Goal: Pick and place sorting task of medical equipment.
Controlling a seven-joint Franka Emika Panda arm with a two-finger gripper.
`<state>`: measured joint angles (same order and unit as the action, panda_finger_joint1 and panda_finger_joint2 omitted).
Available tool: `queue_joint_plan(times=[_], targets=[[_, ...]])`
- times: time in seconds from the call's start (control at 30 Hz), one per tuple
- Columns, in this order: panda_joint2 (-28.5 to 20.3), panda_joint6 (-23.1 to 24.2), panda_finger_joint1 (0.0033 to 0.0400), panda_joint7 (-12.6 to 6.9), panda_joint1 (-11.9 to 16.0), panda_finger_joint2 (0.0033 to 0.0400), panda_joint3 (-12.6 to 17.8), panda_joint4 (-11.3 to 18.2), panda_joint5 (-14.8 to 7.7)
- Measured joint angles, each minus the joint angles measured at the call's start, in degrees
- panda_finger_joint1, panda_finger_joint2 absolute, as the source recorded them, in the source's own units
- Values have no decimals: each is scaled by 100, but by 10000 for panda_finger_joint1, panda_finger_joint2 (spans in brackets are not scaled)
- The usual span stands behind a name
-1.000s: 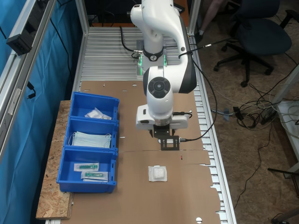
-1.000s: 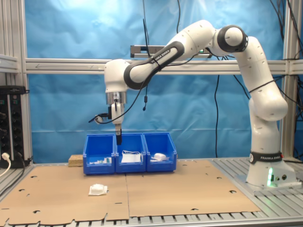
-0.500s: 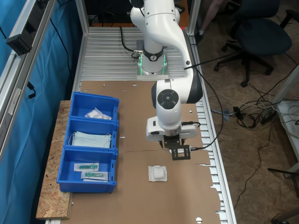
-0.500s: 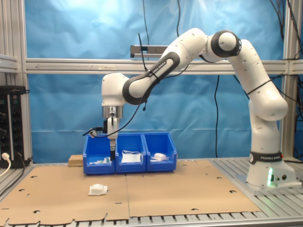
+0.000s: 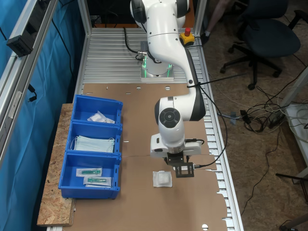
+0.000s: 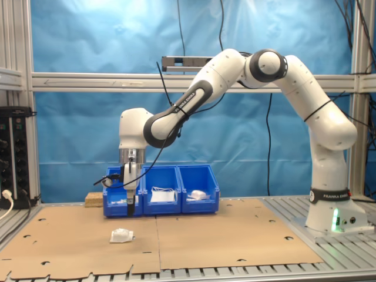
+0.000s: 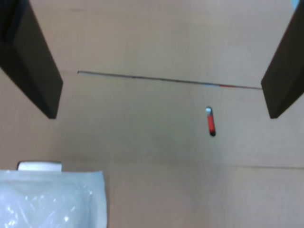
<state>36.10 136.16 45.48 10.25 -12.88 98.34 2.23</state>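
Observation:
The medical equipment, a small white square packet (image 5: 162, 179) in crinkly wrap, lies flat on the brown cardboard. In the second exterior view the packet (image 6: 121, 235) sits about midway between the cardboard's front and back edges, towards the left. My gripper (image 5: 183, 171) hangs just beside and above it, nearer the table's rail side. It hovers a short way over the cardboard (image 6: 130, 207). In the wrist view the two dark fingers (image 7: 33, 71) stand wide apart with nothing between them, the gripper (image 7: 161, 115) is open, and a corner of the packet (image 7: 52, 199) shows.
Three joined blue bins (image 5: 77, 126) stand along the cardboard's far side from the rail: one holds a white packet (image 5: 100, 117), one light-blue masks (image 5: 94, 143), one flat clear packets with teal items (image 5: 94, 175). A small red mark (image 7: 211, 124) lies on the cardboard seam.
The arm has swung along the cardboard toward the packet and lowered. The gripper now hangs beside the packet. The packet has not moved.

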Motion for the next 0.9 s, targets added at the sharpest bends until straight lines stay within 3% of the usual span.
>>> queue_joint_plan(times=[0.9], targets=[[750,321,400,0,84,400,321,-604,0]])
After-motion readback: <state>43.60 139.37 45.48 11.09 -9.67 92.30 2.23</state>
